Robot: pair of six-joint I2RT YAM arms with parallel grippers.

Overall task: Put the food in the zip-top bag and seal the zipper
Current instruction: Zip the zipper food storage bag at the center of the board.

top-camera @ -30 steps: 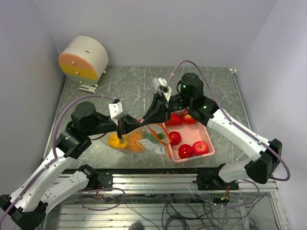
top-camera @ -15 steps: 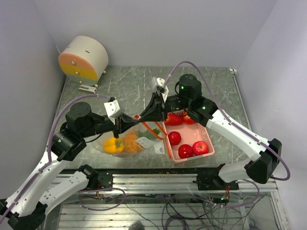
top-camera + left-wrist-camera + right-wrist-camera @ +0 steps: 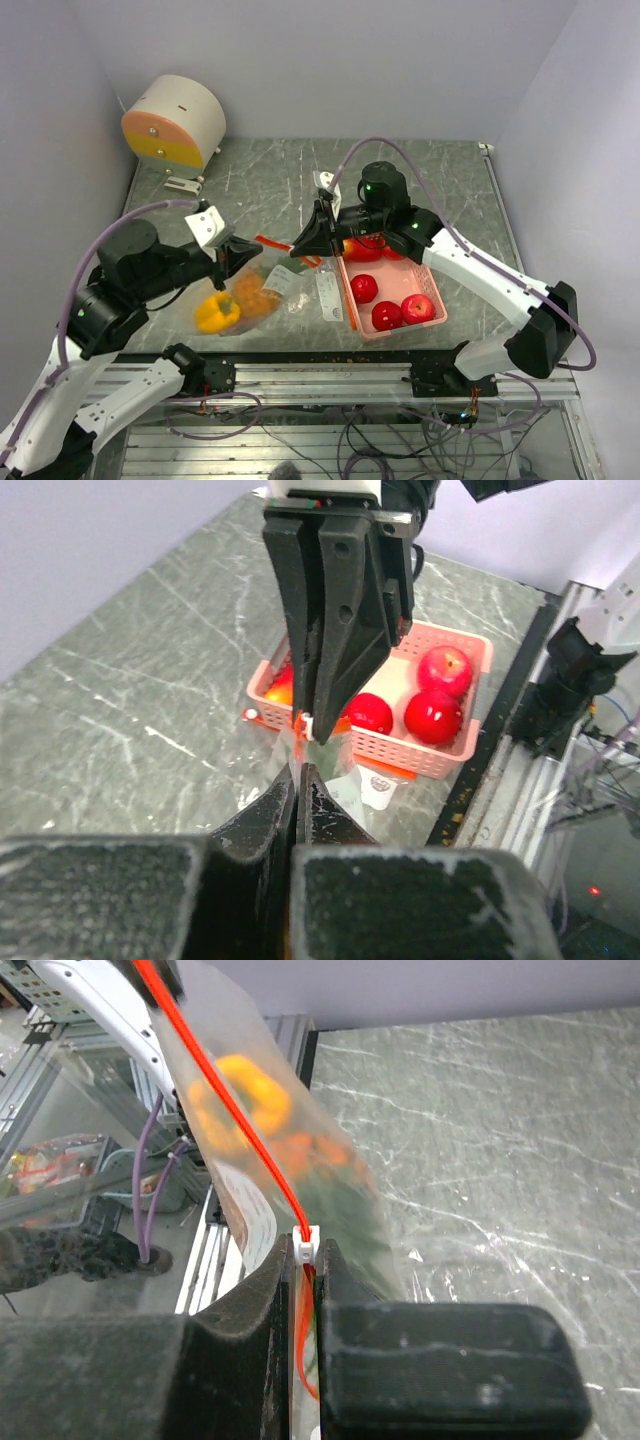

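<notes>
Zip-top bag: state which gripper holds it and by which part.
Both hold the zip-top bag by its orange zipper strip: the left gripper pinches one end, the right gripper is shut on it at the white slider.

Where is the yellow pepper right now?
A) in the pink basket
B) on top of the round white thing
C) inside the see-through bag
C: the yellow pepper shows through the clear bag, while the pink basket beside it holds red apples.
</notes>
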